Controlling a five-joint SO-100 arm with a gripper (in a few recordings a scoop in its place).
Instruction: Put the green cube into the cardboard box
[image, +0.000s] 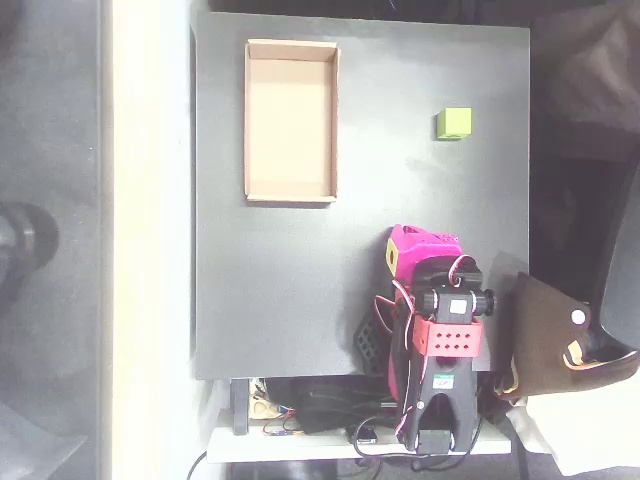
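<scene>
the dark table (280, 290) lies bare between the folded arm (430, 310) and the green cube (453, 123); nothing blocks that stretch. the cardboard box (291, 121) sits well left, its top open, open tabletop between it and the cube.

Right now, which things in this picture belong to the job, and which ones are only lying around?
For the job:
- green cube, on the dark table, apart from the box
- cardboard box, empty
- magenta arm with its gripper, folded at the table's near edge

Just lying about:
- brown bag beside the table
- cables below the arm's base
</scene>
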